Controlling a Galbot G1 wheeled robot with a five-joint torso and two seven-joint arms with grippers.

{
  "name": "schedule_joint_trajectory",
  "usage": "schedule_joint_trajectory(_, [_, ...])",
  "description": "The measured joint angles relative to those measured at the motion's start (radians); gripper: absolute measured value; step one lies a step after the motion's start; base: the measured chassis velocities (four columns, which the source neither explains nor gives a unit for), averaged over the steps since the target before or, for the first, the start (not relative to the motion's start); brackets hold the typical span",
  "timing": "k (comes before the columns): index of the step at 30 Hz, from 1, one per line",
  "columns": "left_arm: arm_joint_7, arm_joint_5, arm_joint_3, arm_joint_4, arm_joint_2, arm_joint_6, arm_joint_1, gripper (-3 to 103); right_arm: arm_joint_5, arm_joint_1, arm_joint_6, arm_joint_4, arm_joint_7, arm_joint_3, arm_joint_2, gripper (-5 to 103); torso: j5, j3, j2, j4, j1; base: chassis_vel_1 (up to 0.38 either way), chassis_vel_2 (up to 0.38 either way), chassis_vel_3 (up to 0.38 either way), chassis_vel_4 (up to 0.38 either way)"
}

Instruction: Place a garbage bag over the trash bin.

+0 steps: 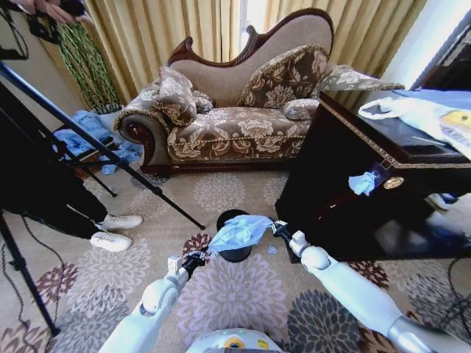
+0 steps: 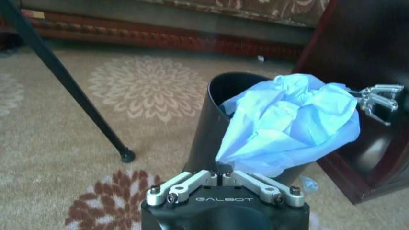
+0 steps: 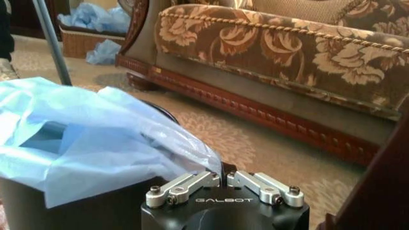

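The small black trash bin (image 1: 235,254) stands on the patterned carpet just ahead of me. The crinkly pale-blue garbage bag (image 1: 240,232) is stretched above its mouth, hiding most of the rim. My left gripper (image 1: 197,257) is shut on the bag's near-left edge. My right gripper (image 1: 280,229) is shut on the opposite, right edge. In the left wrist view the bag (image 2: 294,122) bulges over the bin (image 2: 214,129) from the left gripper (image 2: 222,175) across to the right gripper (image 2: 378,101). In the right wrist view the bag (image 3: 96,139) drapes over the bin (image 3: 83,211) in front of the right gripper (image 3: 223,176).
A dark wooden cabinet (image 1: 353,184) stands close to the right of the bin. A floral sofa (image 1: 235,118) lies behind. Tripod legs (image 1: 103,151) slant across the left, near a person's white shoes (image 1: 114,229). Blue cloth (image 1: 81,132) is heaped at the far left.
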Motion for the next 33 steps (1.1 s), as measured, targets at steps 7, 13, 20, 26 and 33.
schedule_joint_trajectory(7, [-0.002,0.041,-0.003,0.015,-0.005,-0.031,-0.007,0,-0.037,-0.017,0.06,-0.039,-0.013,0.015,0.045,0,0.0001,0.0,0.0,0.0,0.0,0.0,0.0,0.0,0.0])
schedule_joint_trajectory(13, [0.008,0.084,-0.006,0.021,-0.006,-0.05,0.0,0,-0.055,-0.018,0.066,-0.046,-0.021,0.023,0.057,0,0.0001,0.0,0.0,0.0,0.0,0.0,0.0,0.0,0.0])
schedule_joint_trajectory(20, [0.001,0.09,-0.011,0.043,-0.01,-0.056,-0.003,0,-0.078,-0.047,0.069,-0.054,-0.01,0.034,0.081,0,0.0,0.0,0.0,-0.0002,0.0,0.0,0.0,0.0,0.0])
schedule_joint_trajectory(26, [-0.02,0.085,-0.021,0.071,-0.012,-0.056,-0.012,0,-0.105,-0.057,0.069,-0.078,0.015,0.044,0.121,0,0.0,0.0,0.0,0.0,0.0,0.0,0.0,0.0,0.0])
schedule_joint_trajectory(33, [-0.023,0.08,-0.032,0.068,-0.005,-0.057,-0.008,0,-0.104,-0.04,0.06,-0.073,0.05,0.045,0.131,0,0.0,0.0,0.0,-0.0001,0.0,0.0,0.0,0.0,0.0])
